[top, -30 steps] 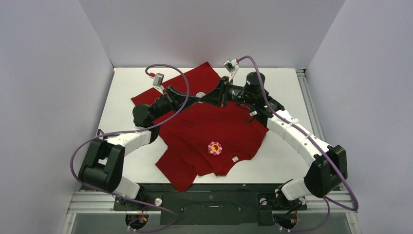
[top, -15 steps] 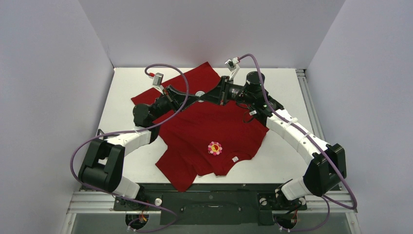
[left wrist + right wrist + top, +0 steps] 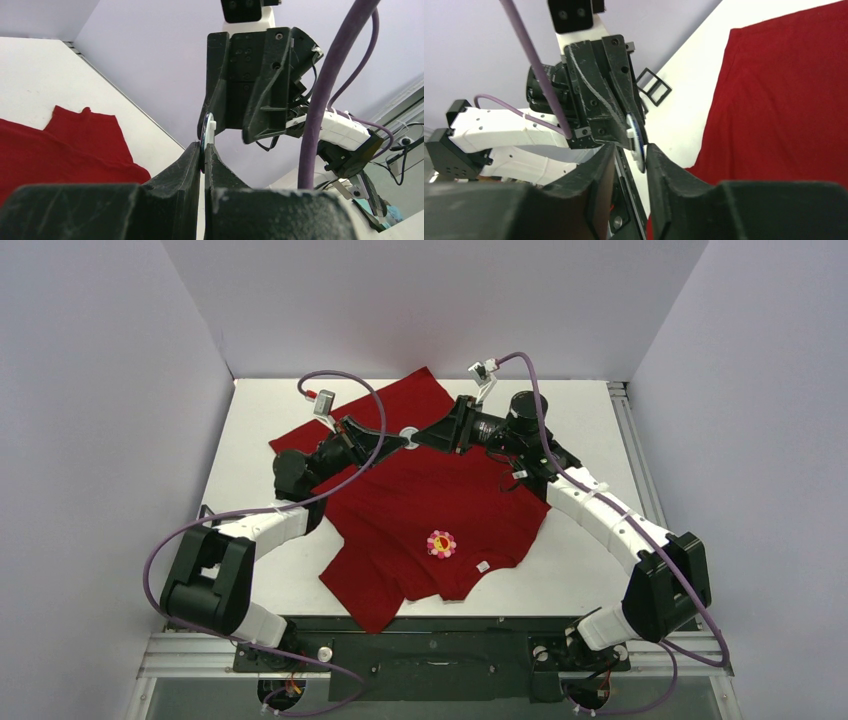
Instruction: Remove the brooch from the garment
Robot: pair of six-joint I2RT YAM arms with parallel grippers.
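Observation:
The dark-red T-shirt [image 3: 420,495] lies spread on the white table. The pink flower brooch [image 3: 441,543] with a yellow centre sits on its near part, far from both grippers. Both grippers meet in the air over the shirt's far part. My left gripper [image 3: 399,438] is shut on the rim of a small round white disc [image 3: 408,433], which also shows in the left wrist view [image 3: 208,129]. My right gripper [image 3: 421,435] is open, its jaws on either side of that disc [image 3: 637,142], the right-hand jaw close to it. The brooch is out of both wrist views.
A small white tag [image 3: 482,566] lies at the shirt's neckline near the brooch. Purple cables [image 3: 350,380] loop over both arms. Grey walls close in the white table [image 3: 590,440] on three sides. The shirt also shows in the wrist views [image 3: 60,150] [image 3: 784,100].
The right gripper has opened slightly, so the white disc shows more plainly between the two grippers. The left arm, shirt and brooch have not moved.

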